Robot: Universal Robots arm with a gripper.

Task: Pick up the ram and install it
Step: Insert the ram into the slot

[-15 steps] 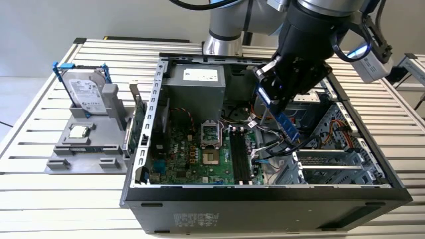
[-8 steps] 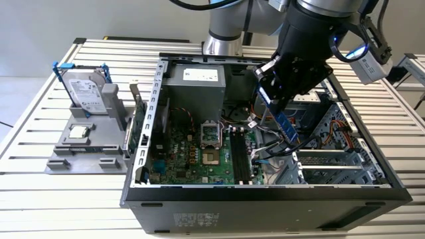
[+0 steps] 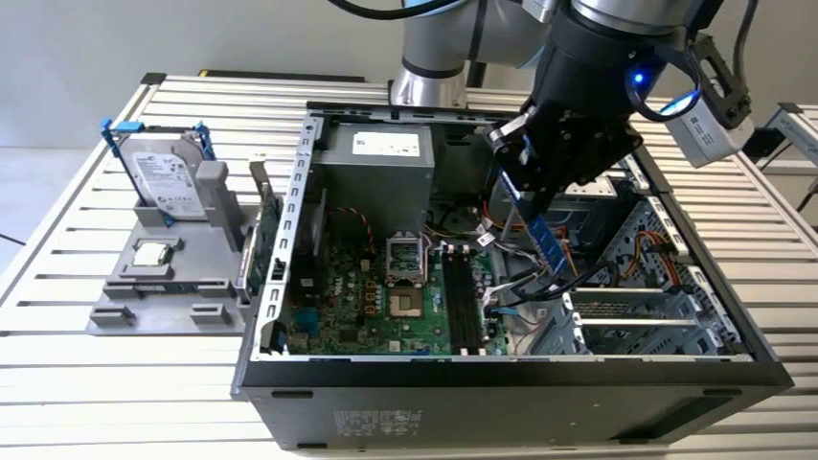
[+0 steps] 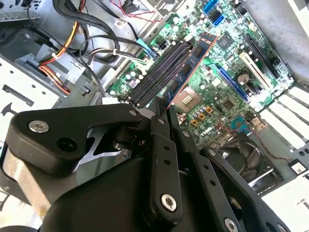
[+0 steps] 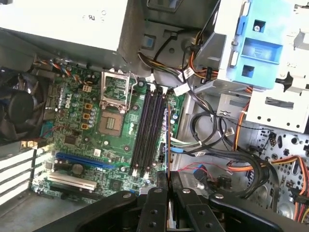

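The gripper (image 3: 528,196) is positioned inside the open computer case (image 3: 275,287), which stands on the slatted table (image 3: 77,383). Its fingers are closed to a narrow gap and clamp the ram (image 3: 550,241) near its middle. In the exterior view the ram hangs tilted from the gripper, with one end pointing down and toward the near side of the case. It sits just to the exterior view's right of the memory slots (image 3: 463,299), above the motherboard (image 3: 371,307) and next to the loose cables (image 3: 524,287). In the second wrist view the ram (image 4: 193,60) extends from the gripper (image 4: 165,108) and runs parallel to the memory slots (image 4: 159,72), just beside them; it is not seated. In the first wrist view the gripper (image 5: 169,175) is near the end of the memory slots (image 5: 152,130). At the exterior view's left, close beside the case, a grey holder (image 3: 192,316) carries the hard drive (image 3: 167,174) and the processor chip (image 3: 153,254).
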